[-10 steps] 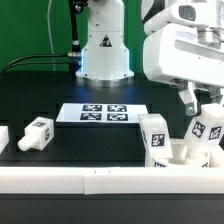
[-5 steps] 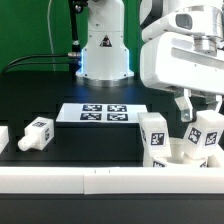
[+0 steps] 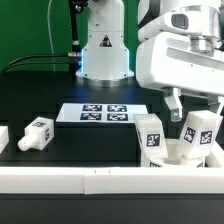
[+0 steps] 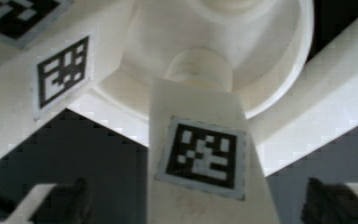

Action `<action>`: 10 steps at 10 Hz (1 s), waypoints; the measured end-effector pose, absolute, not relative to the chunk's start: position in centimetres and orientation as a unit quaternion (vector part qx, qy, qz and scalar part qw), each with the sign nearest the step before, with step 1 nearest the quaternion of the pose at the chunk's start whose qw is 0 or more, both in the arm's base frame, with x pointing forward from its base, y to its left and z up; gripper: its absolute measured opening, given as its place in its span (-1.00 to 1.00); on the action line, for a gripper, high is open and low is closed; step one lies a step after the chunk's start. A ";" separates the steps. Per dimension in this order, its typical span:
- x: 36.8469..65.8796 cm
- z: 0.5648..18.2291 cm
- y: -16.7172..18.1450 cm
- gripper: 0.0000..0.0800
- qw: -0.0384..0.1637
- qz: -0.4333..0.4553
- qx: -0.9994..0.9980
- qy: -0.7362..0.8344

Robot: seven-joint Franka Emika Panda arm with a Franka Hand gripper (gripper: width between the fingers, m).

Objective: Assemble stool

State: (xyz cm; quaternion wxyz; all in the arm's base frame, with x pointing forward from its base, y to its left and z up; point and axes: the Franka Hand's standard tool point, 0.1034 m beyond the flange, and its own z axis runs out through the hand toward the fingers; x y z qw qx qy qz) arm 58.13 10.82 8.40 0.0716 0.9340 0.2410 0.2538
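Gripper [image 4: 194, 188] is seen w/ jaws spread wide, nothing clamped: the upright leg [image 4: 202, 150] is straddled btwn the fingers [image 4: 55, 198] w/ gaps both sides, its long axis run down into the seat [image 3: 184, 156] at the exterior view's right.

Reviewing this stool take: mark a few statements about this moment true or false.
1. The gripper is open. True.
2. The loose leg lies on the marker board. False: it lies on the table, to the exterior view's left of the board.
3. The seat has no legs in it. False: at least two stand up from it.
4. The gripper hangs over a standing leg. True.
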 end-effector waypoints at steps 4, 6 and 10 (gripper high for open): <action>59.8 11.0 10.3 0.62 0.039 0.181 0.961 0.205; 59.8 11.2 11.4 0.62 0.025 0.087 0.979 0.185; 60.1 10.9 11.7 0.62 0.035 0.045 0.978 0.202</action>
